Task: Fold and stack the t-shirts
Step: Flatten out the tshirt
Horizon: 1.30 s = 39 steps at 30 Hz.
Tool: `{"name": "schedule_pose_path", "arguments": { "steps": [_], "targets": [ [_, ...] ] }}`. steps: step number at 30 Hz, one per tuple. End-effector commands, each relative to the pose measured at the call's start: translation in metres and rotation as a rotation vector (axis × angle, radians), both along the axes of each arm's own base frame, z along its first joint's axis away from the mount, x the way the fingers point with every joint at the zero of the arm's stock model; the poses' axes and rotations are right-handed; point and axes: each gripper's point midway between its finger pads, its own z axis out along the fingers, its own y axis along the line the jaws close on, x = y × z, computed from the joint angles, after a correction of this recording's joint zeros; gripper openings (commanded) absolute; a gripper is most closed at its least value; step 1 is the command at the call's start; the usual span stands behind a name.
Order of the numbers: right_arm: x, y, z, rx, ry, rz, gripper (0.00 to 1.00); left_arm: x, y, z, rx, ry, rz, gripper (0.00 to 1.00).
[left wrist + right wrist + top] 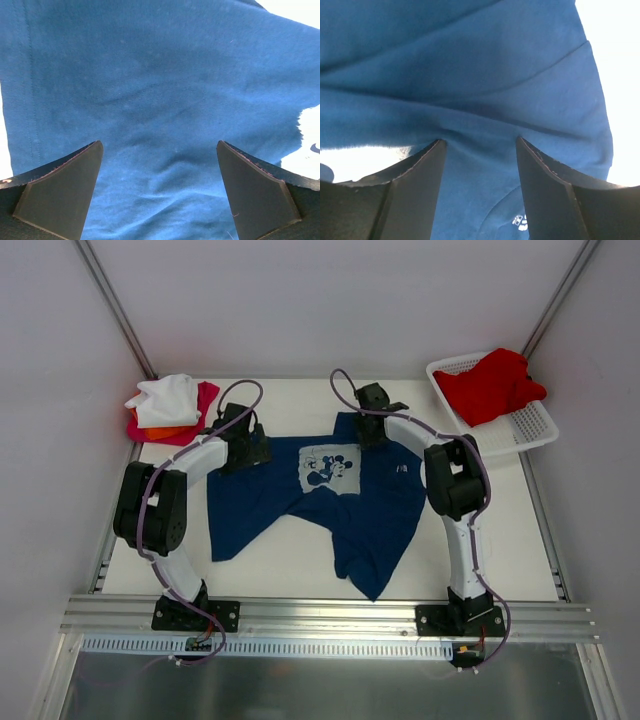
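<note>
Navy t-shirt (330, 510) lies flat mid surface (520, 540), long axis left-to-right, hem at the left — left fingers (60, 190) spread wide over its far-left corner, right fingers (555, 190) moderately apart on its far-right shoulder, no grip visible — each arm nearest its own side.

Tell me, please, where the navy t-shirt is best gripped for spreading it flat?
Pinch the navy t-shirt along its far edge, either side of the white print, coming straight down. It lies limp and rumpled on the table, so only a pinched fold gives purchase; the left fingers and right fingers stand there, open.
</note>
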Motion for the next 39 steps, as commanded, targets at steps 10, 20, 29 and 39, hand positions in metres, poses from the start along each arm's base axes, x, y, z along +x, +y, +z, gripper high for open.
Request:
{"name": "schedule_pose_path", "arguments": {
  "steps": [10,20,29,39],
  "targets": [
    [0.050,-0.043,0.010,0.044,0.003,-0.185,0.63,0.013,-0.002,0.044,-0.029,-0.105,-0.016,0.99],
    [0.039,-0.061,0.008,0.086,0.035,-0.269,0.63,0.042,-0.003,0.036,-0.006,-0.099,-0.009,0.99],
    [0.037,-0.056,0.011,0.124,0.013,-0.234,0.63,0.102,0.010,0.056,-0.008,-0.176,0.045,0.99],
    [0.034,-0.052,0.047,0.162,-0.048,-0.210,0.63,0.143,0.031,0.062,0.033,-0.222,0.066,0.99]
  ]
}}
